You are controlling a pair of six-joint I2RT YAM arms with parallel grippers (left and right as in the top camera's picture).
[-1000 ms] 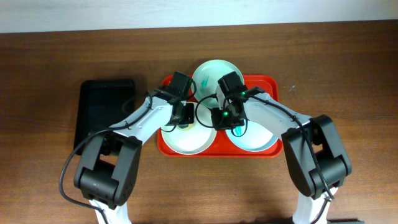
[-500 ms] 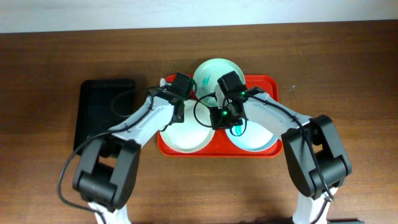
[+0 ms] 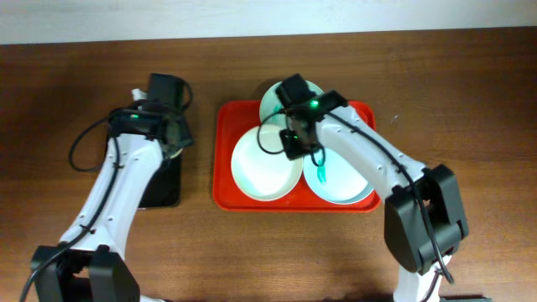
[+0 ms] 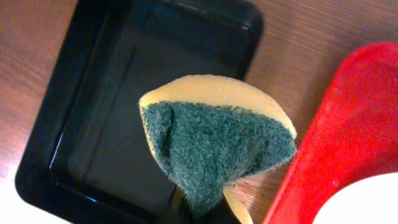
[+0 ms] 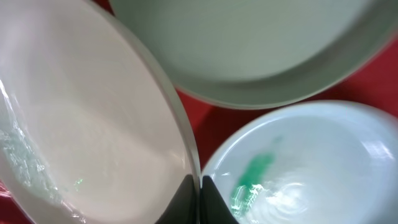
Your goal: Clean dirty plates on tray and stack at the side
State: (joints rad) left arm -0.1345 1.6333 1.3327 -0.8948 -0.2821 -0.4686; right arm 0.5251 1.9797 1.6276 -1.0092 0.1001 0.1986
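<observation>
Sponge (image 4: 217, 140) (green scourer side) clenched in left gripper (image 3: 172, 141) jaws above black tray (image 4: 93, 93); right gripper (image 3: 291, 144) jaws pinch white plate (image 3: 260, 168) rim, 9 o'clock half of red tray (image 3: 220, 159); blue plate (image 3: 340, 180) at 4 o'clock.

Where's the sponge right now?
In the left wrist view, the sponge is held by the left gripper above the right side of the black tray, just left of the red tray.

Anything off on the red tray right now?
The mint green plate overhangs the far rim of the tray instead of sitting inside. The light blue plate has a teal-green smear, so it looks unwiped.
</observation>
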